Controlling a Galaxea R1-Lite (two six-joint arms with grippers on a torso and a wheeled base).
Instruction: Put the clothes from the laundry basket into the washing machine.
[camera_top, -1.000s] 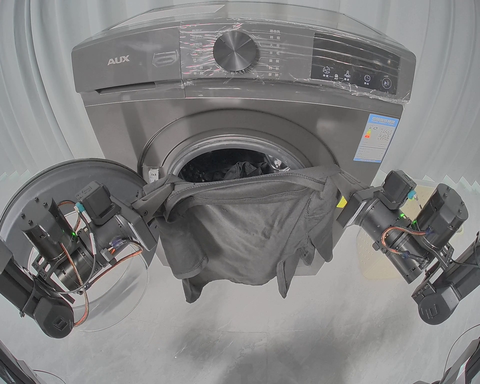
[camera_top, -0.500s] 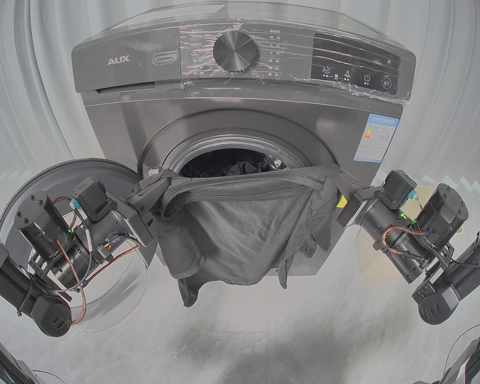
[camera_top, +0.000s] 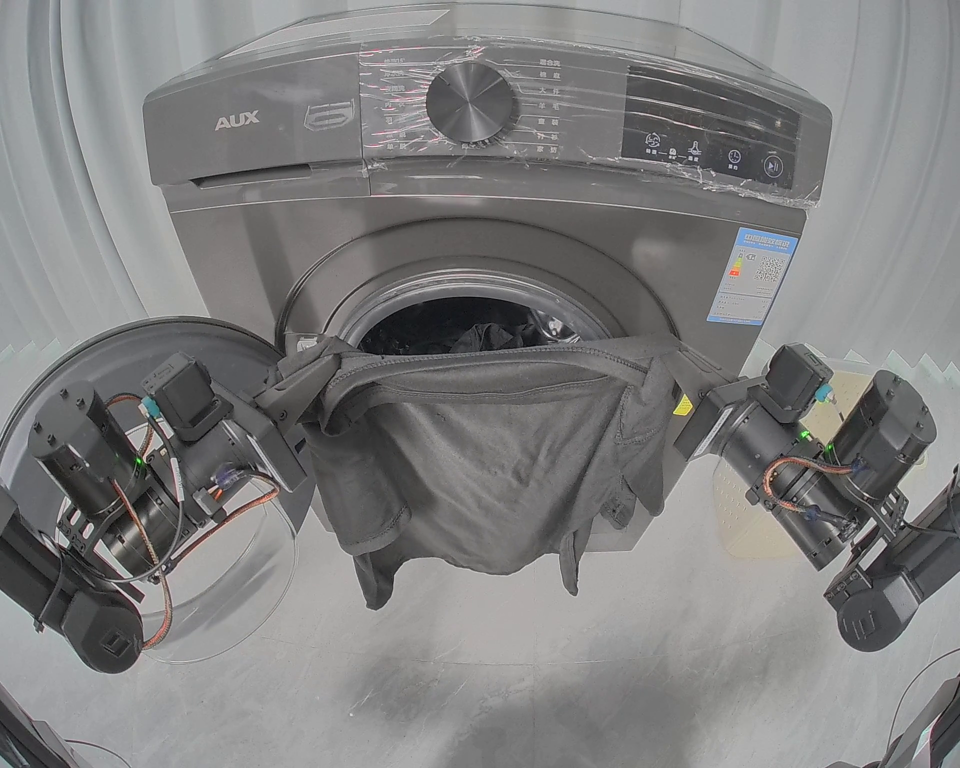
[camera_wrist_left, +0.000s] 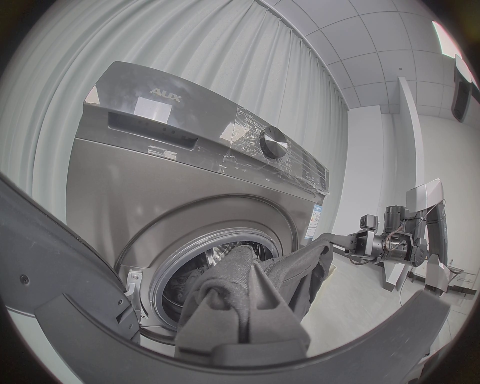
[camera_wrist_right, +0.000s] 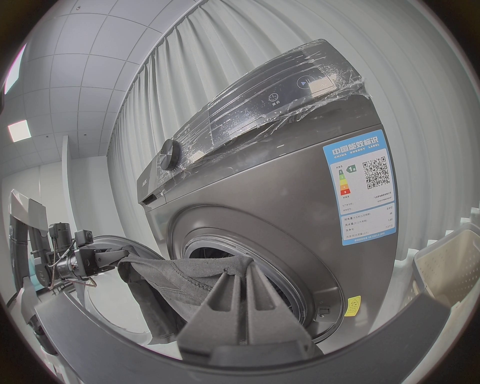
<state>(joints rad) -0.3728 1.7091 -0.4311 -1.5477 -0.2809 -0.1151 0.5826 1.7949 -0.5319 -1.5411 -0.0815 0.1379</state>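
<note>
Shirt (camera_top: 480, 450) is pinched at both ends by left gripper (camera_top: 291, 386) and right gripper (camera_top: 689, 372), mid-frame. Probably best fed evenly into the drum opening (camera_top: 440, 326) so nothing's left dangling.

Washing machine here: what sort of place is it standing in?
Probably a lab or test room staged as a laundry corner, not a home: the washing machine has protective film on its panel, pale curtains hang behind it, and the ceiling tiles are office-style.
</note>
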